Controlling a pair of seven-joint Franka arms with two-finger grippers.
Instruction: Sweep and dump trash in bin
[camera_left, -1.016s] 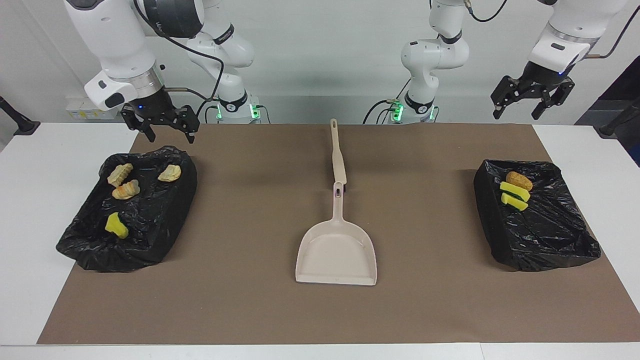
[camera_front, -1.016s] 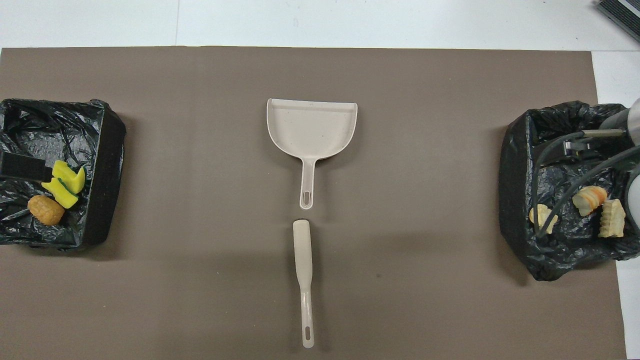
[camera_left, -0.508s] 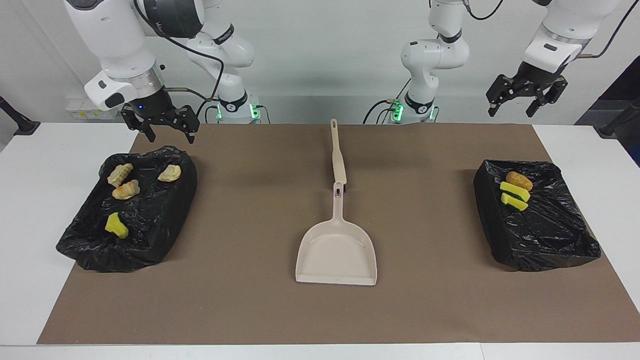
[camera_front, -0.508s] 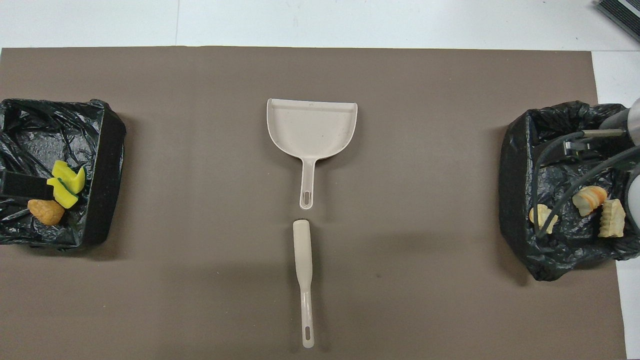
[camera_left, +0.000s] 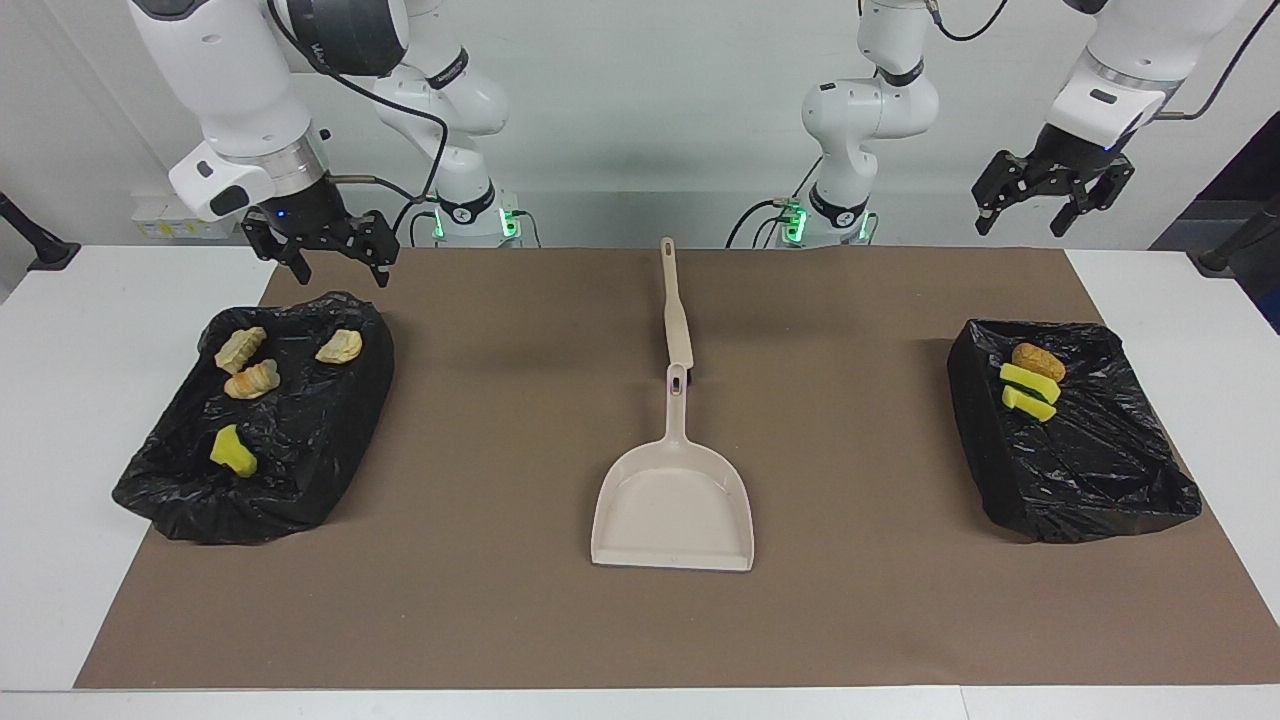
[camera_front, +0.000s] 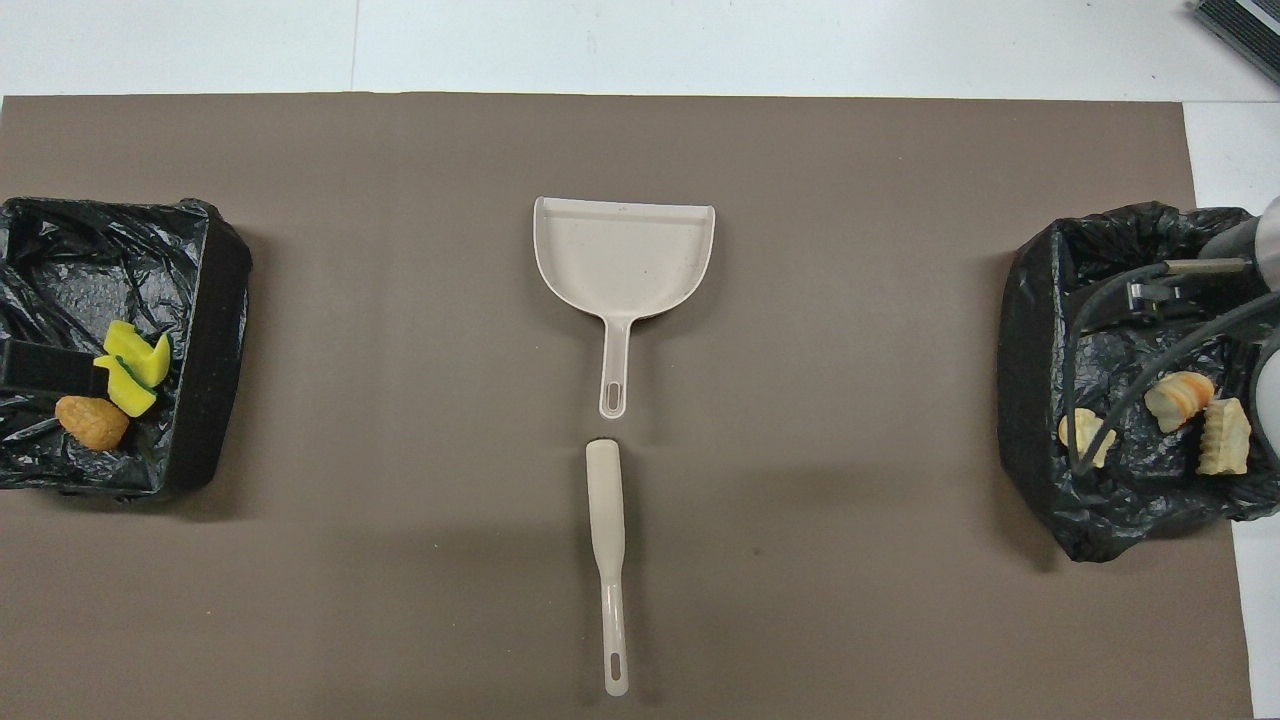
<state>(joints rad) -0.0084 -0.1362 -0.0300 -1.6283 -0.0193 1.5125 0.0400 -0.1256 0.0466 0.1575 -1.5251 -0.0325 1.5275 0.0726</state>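
Observation:
The trash lies in two black-lined bins. In the bin (camera_left: 330, 450) at the right arm's end are three tan bread chunks (camera_left: 250, 380) and a yellow sponge piece (camera_left: 232, 451). The bin (camera_left: 1100, 480) at the left arm's end holds a brown chunk (camera_left: 1037, 361) and two yellow sponge pieces (camera_left: 1030, 383). My right gripper (camera_left: 340, 262) hangs open and holds nothing, over the first bin's rim nearest the robots. My left gripper (camera_left: 1045, 203) hangs open, high over the second bin, holding nothing. In the overhead view one of its fingertips (camera_front: 40, 368) shows beside the sponge pieces (camera_front: 135, 365).
A beige dustpan (camera_left: 672, 505) lies in the middle of the brown mat (camera_left: 480, 560), mouth away from the robots. A beige brush (camera_left: 675, 300) lies in line with its handle, nearer to the robots. White table (camera_left: 60, 480) borders the mat.
The left gripper has drawn slightly back toward the robots above its bin. The right arm, the trash, the dustpan and the brush have not moved.

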